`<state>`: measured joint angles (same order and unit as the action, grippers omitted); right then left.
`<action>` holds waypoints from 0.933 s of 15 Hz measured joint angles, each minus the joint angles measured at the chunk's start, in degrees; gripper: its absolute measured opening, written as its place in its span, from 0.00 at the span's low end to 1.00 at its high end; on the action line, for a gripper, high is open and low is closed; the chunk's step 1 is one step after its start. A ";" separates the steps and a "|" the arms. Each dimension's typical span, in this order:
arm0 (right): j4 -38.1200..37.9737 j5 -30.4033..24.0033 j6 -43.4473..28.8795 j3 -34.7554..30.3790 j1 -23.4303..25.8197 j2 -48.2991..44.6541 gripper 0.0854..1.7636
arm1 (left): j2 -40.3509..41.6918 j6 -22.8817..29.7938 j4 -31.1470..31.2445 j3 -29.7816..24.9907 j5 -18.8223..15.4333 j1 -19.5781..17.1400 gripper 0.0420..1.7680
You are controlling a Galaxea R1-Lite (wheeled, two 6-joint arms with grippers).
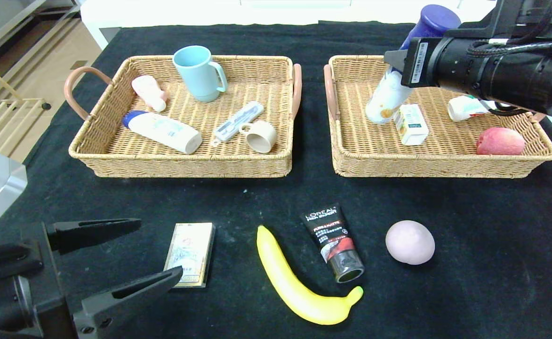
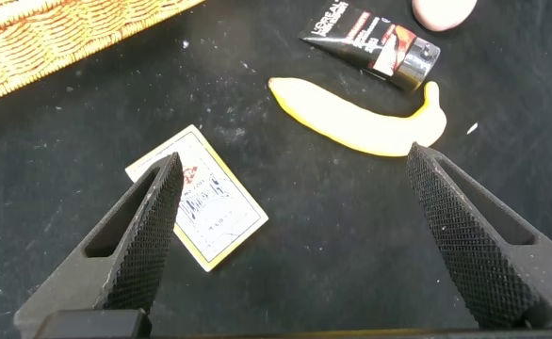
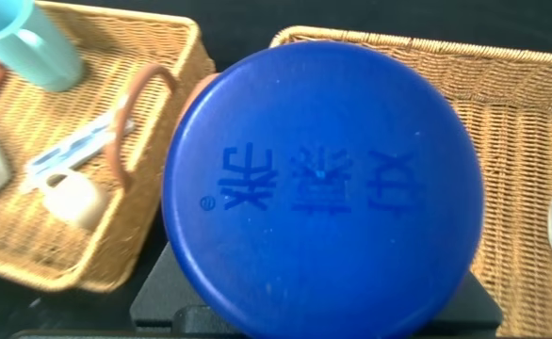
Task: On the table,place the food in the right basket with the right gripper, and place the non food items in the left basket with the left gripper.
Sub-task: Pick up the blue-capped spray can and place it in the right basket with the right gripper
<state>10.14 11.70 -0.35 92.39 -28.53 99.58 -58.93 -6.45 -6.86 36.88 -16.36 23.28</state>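
1. The right gripper (image 1: 398, 61) is over the far left part of the right basket (image 1: 445, 165), its jaws closed on a white bottle with a blue cap (image 1: 400, 70).
2. The bottle is tilted, its base low inside the basket near the left wall and its cap up and to the right; whether the base touches the weave cannot be told.
3. In the right wrist view the blue cap (image 3: 323, 188) fills most of the picture, with both baskets below it.
4. The right basket also holds a small white carton (image 1: 411, 124) just beside the bottle's base, a white tube (image 1: 464, 108) farther right, and a red apple (image 1: 500, 141) at the near right corner.
5. The left gripper (image 1: 134, 252) hovers low at the near left of the table, jaws spread wide and holding nothing.
6. A flat card box (image 1: 190, 254) lies just beside its left finger.
7. On the black cloth, near side, lie a yellow banana (image 1: 299, 287), a black L'Oreal tube (image 1: 332, 242) and a pale pink ball (image 1: 410, 242), each apart.
8. The left basket (image 1: 181, 165) holds a light blue mug (image 1: 199, 73), a white lotion bottle (image 1: 163, 132), a small pink bottle (image 1: 149, 92), a toothbrush case (image 1: 238, 121) and a beige cup (image 1: 259, 135).
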 joint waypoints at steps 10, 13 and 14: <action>0.99 0.50 -0.27 7.98 2.35 9.97 0.45 | -0.05 -0.09 0.09 -0.05 0.00 0.00 0.97; 1.32 0.48 -0.22 7.67 3.19 10.64 0.45 | -0.09 -0.52 0.06 -0.05 0.00 0.00 0.97; 1.43 0.48 -0.20 7.61 3.36 10.73 0.45 | -0.11 -0.55 0.06 -0.06 0.00 0.00 0.97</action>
<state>11.57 12.18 -0.55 100.00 -25.16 110.31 -59.04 -7.00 -6.80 36.82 -16.36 23.28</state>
